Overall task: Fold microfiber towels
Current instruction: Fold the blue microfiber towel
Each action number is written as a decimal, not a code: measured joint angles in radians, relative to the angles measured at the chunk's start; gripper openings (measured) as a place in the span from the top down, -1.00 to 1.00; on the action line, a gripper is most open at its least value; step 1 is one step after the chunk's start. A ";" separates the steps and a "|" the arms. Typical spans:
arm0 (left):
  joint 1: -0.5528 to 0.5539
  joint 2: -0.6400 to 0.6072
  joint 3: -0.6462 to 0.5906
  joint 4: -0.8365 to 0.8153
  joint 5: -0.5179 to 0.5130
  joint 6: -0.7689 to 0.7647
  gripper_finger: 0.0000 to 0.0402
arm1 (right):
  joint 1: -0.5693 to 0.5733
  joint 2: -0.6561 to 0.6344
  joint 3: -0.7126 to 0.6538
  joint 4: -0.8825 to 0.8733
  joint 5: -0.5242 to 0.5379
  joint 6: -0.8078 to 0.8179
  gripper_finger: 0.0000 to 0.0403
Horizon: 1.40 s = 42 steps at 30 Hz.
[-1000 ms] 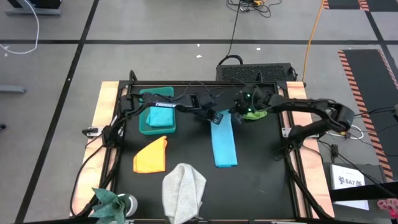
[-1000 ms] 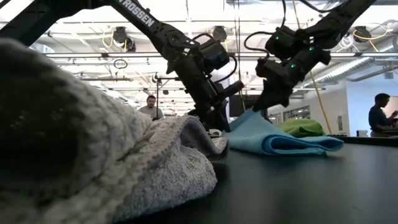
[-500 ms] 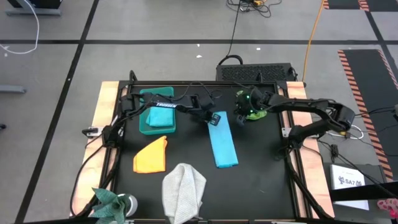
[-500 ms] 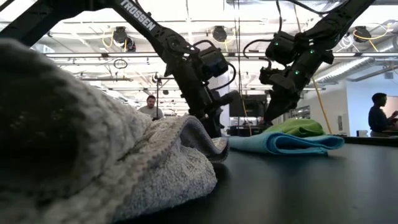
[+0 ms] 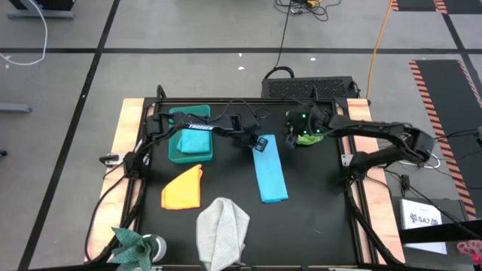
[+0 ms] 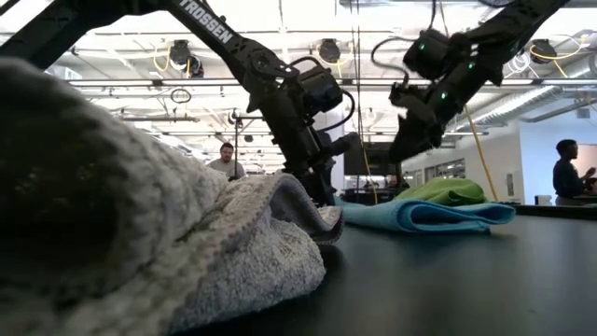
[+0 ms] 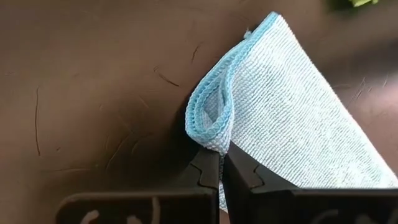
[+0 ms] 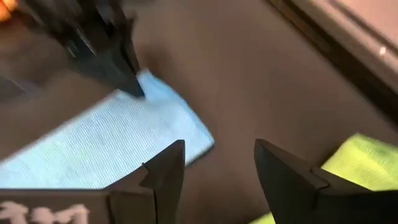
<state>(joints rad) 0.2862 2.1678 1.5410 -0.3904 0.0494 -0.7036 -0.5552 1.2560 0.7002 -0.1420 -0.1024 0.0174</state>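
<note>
The light blue towel [image 5: 271,175] lies flat on the table as a long folded strip running near to far. My left gripper [image 5: 261,144] is shut on its far left corner. My right gripper [image 5: 291,140] hangs part open well above the table, right of the strip's far end, with nothing between its fingers [image 8: 163,167]. Beside it lies the lime green towel [image 5: 310,138]. The orange-yellow towel [image 5: 183,188] and the light grey towel [image 5: 223,229] lie nearer the front. A teal towel [image 5: 193,141] rests in the bin. My left gripper pinches the light blue towel's looped, folded-over edge [image 7: 210,140] at the strip's far left corner between its two shut fingers [image 7: 205,174]. Several layers are in the pinch. The fingers slant down from the table's left. The strip lies on the table, slack.
A teal plastic bin [image 5: 178,153] stands at the far left of the black mat. A green plant-like object [image 5: 134,245] sits at the near left corner. Wooden table edges [image 5: 124,128] frame the mat. People show in the room behind [image 6: 569,168].
My right gripper has opened and let go of the light blue towel's far right corner, then risen a little and drawn back toward the table's right. The raised corner has dropped, so the strip's far end now lies flat. My left gripper has kept its pinch.
</note>
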 joint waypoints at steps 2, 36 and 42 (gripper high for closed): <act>-0.006 0.000 0.000 0.003 -0.002 0.006 0.98 | 0.000 -0.041 0.000 -0.007 -0.002 0.000 0.12; -0.226 -0.129 0.002 0.027 -0.219 0.183 1.00 | 0.000 -0.289 0.000 -0.117 0.002 0.048 0.16; -0.285 -0.129 0.002 0.028 -0.215 0.205 1.00 | 0.000 -0.290 0.000 -0.118 0.002 0.045 0.16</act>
<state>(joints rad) 0.0007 2.0384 1.5429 -0.3624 -0.1658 -0.4984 -0.5552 0.9665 0.7002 -0.2600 -0.1001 0.0619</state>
